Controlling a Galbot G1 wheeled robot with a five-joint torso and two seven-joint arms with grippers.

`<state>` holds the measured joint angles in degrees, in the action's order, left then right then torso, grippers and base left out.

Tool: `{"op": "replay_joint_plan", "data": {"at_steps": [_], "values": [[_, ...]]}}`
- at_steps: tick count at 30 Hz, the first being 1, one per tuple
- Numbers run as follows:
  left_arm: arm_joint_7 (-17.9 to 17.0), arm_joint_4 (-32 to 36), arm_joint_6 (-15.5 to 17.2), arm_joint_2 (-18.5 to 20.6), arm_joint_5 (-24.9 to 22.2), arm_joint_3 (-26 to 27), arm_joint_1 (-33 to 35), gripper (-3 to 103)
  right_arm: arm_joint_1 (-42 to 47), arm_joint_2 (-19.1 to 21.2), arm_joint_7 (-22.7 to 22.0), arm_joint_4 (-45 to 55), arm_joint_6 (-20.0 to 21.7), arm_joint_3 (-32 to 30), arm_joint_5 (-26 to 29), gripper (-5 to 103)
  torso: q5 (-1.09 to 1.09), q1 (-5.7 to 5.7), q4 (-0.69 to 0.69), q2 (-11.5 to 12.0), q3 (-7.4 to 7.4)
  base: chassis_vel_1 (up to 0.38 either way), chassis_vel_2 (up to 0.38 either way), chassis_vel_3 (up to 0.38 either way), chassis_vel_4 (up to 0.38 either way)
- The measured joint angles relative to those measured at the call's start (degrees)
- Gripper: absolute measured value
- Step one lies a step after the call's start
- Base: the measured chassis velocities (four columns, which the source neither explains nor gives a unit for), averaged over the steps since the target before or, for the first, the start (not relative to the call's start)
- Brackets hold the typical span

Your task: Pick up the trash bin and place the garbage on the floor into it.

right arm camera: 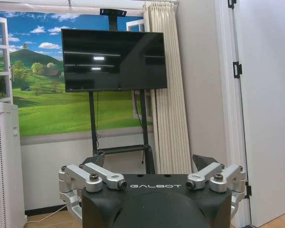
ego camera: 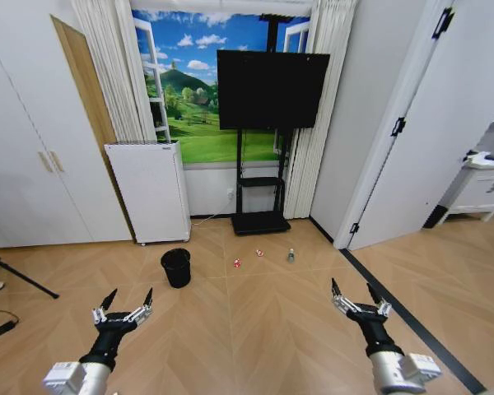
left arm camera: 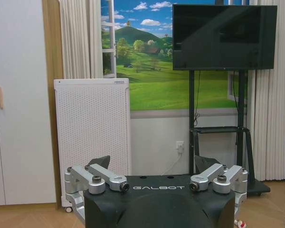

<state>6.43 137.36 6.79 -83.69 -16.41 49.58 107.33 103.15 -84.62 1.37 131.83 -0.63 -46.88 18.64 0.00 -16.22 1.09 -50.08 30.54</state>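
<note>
Both arms held low and forward, nothing gripped.
Left gripper (ego camera: 125, 299) and right gripper (ego camera: 351, 291) spread open above floor (ego camera: 255, 329); trash bin (ego camera: 176, 267) upright near white appliance (ego camera: 151, 191), garbage (ego camera: 262, 256) beside it toward TV stand (ego camera: 260, 220).

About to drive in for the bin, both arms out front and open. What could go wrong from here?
1. The trash bin stands close in front of the white appliance; the left gripper could clip the appliance or tip the light bin.
2. The garbage lies loose on the floor near the TV stand; the base may run over or scatter it.
3. The right gripper is on the side of the dark floor strip by the door.
</note>
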Motion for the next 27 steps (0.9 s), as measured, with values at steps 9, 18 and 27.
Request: {"op": "replay_joint_plan", "data": {"at_steps": [9,18,27], "values": [[0.0,0.08,0.07,-0.15,-0.03,-0.03,0.13,97,0.0,-0.01,-0.36,-0.08,0.07,0.04,-0.24,100,0.0,0.0,0.0,0.0,0.0,0.0,0.0,0.0,0.0],[0.0,0.07,0.25,0.04,0.09,-0.13,0.24,97,-0.07,0.12,-0.13,-0.51,-0.95,0.19,-0.36,100,0.0,0.0,0.0,0.0,0.0,0.0,0.0,0.0,0.0],[0.19,0.01,0.29,-0.04,1.27,-0.68,0.57,97,-0.01,0.23,0.35,-0.47,-0.55,0.14,-0.68,100,0.0,0.0,0.0,0.0,0.0,0.0,0.0,0.0,0.0]]}}
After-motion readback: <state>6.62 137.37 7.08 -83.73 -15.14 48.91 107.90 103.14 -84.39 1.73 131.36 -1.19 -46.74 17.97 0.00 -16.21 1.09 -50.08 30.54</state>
